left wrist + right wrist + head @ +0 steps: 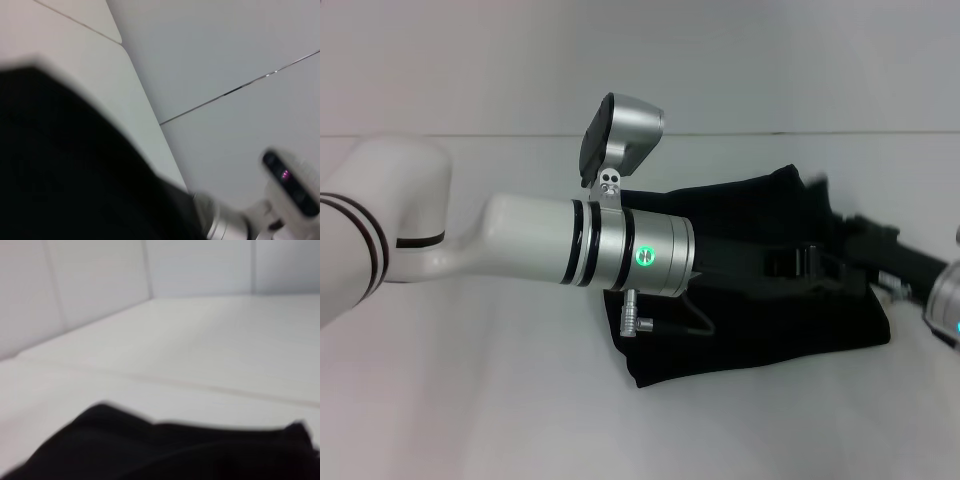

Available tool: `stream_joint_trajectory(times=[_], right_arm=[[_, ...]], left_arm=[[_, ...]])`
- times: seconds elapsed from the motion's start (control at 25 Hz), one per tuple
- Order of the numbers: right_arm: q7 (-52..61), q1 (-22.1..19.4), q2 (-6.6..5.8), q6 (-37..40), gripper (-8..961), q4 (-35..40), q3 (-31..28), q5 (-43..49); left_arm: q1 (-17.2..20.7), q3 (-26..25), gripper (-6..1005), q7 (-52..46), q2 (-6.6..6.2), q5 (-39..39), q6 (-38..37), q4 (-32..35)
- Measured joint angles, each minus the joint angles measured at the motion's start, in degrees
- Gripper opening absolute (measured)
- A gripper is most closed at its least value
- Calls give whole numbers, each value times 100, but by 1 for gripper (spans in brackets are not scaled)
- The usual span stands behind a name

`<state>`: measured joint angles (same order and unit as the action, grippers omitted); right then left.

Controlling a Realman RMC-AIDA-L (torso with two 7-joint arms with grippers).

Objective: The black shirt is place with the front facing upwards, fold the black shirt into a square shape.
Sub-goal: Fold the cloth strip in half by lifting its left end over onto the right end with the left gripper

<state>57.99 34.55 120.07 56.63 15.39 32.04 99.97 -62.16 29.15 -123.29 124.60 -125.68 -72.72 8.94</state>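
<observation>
Both arms stretched over black shirt (760, 330)

You are looking at a bare test room or lab: a plain white table (470, 420) runs to its far edge against blank white wall panels (225, 55) with thin seams, nothing domestic anywhere.
</observation>
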Motion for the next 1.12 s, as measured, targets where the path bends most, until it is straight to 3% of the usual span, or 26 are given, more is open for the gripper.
stream_joint_trajectory(times=[0.32,0.52,0.72,1.12], right_arm=[[-75,429,8,-462,835,-91,-11,-715],[-92,569,1,-713,835,-61,-13,-742],[-104,567,-1,-972,835,-61,-13,-748],[-110,420,-10,-1345,835,-30,-260,-757]], left_arm=[[86,19,64,303,11,-16,347,-110],[75,-17,64,668,20,27,1056,-474],[-16,-61,64,1246,21,434,1951,-940],[5,-370,77,1471,20,474,2116,-1081]])
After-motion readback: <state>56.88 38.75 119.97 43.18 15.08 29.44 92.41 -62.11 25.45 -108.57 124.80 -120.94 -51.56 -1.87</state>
